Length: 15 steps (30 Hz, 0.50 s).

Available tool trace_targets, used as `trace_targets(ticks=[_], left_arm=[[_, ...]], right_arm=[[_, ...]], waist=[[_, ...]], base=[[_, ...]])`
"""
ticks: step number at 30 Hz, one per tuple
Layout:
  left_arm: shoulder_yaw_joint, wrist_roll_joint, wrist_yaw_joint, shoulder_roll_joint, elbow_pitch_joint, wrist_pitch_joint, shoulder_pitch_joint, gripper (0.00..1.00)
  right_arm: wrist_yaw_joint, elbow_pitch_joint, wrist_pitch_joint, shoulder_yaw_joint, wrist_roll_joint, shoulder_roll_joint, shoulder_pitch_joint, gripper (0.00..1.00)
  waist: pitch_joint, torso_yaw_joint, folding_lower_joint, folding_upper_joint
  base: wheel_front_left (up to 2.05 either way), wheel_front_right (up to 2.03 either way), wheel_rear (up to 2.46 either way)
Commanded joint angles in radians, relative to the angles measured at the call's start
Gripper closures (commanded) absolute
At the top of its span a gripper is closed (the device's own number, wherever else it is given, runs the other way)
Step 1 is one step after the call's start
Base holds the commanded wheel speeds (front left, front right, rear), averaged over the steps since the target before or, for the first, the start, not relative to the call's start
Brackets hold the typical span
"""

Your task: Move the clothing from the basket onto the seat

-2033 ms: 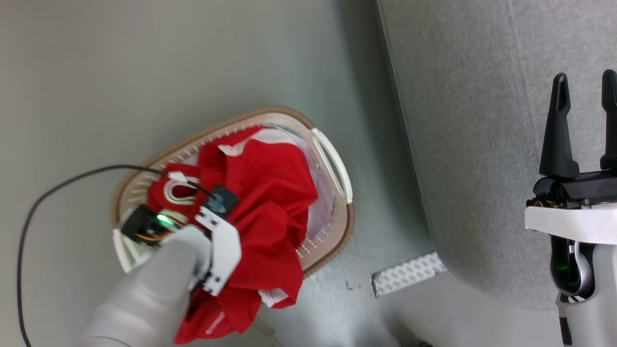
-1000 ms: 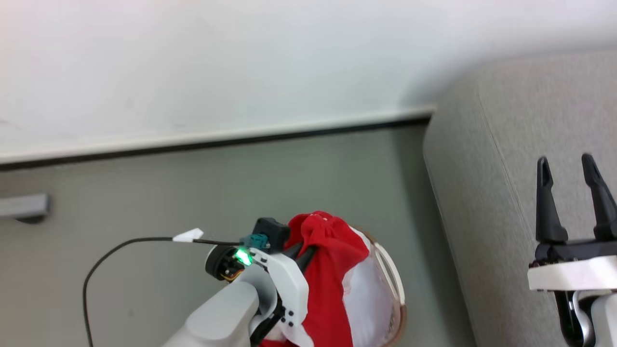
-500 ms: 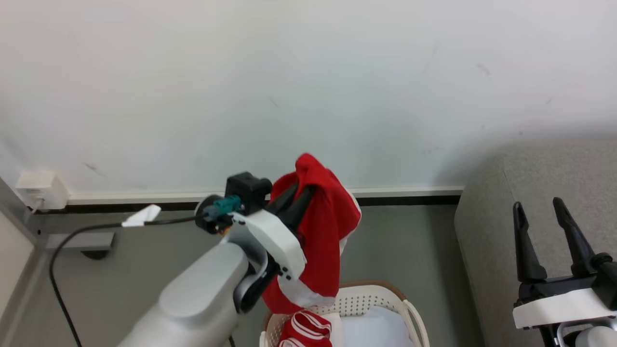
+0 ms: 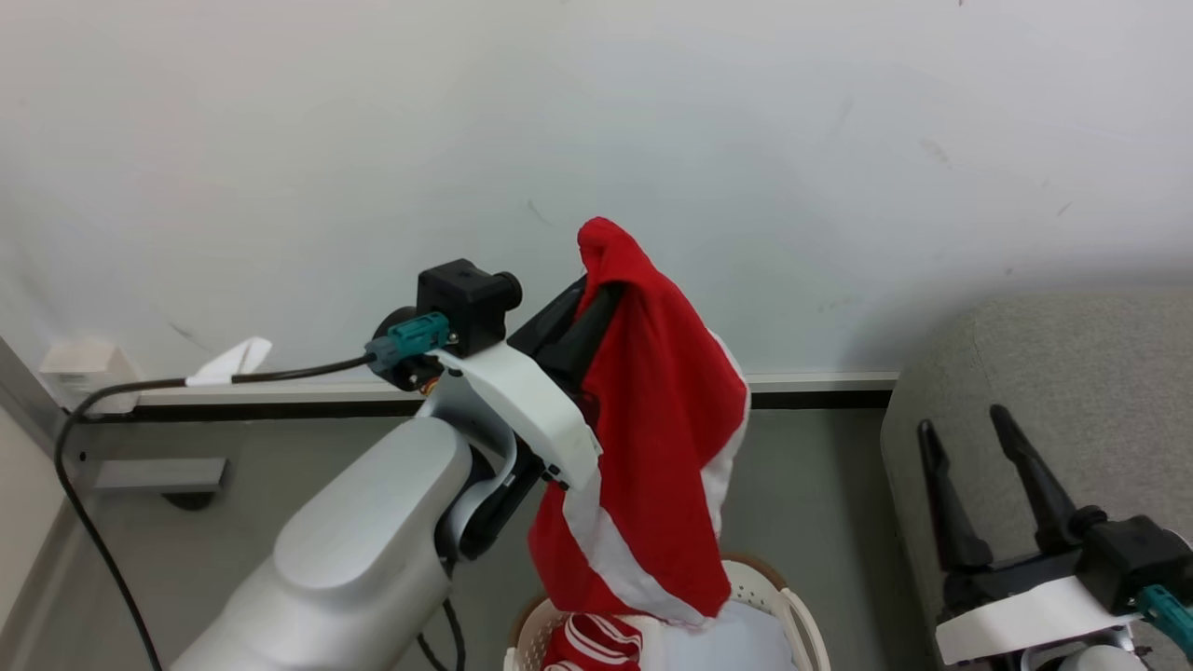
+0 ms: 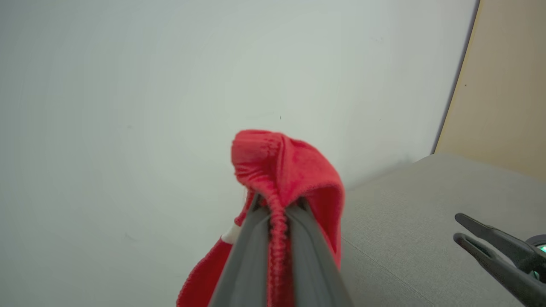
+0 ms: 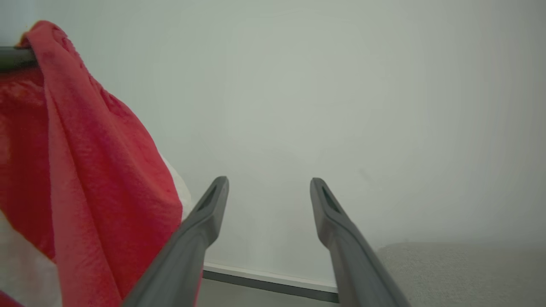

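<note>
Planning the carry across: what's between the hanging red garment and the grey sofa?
Head view: the stretch is bare, just grey floor and baseboard between clothing and seat.

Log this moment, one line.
left gripper: shut on clothing, hanging over basket | right gripper: open, holding nothing | seat: at right, not yet reached

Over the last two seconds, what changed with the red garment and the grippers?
The left gripper, shut on the clothing, has raised it from lying in the basket to hanging above it; the head camera also tilted up. The right gripper stayed open and empty, by the seat.
</note>
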Motion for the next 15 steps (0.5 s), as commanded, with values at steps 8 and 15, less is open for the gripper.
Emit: trace_targets(ticks=[8, 15], left_arm=[[-0.019, -0.009, 0.005, -0.006, -0.019, 0.019, 0.011, 1.00], [-0.037, -0.009, -0.002, -0.029, -0.013, 0.026, -0.007, 1.00]], right_arm=[[-0.002, -0.050, -0.003, 0.294, 0.117, -0.090, -0.004, 0.00], [-0.002, -0.007, -0.003, 0.465, 0.205, -0.088, -0.093, 0.00]], waist=[[0.009, 0.015, 0.0001, 0.0000], [0.018, 0.034, 0.0001, 0.0000]], base=[[0.00, 0.00, 0.00], [0.00, 0.00, 0.00]])
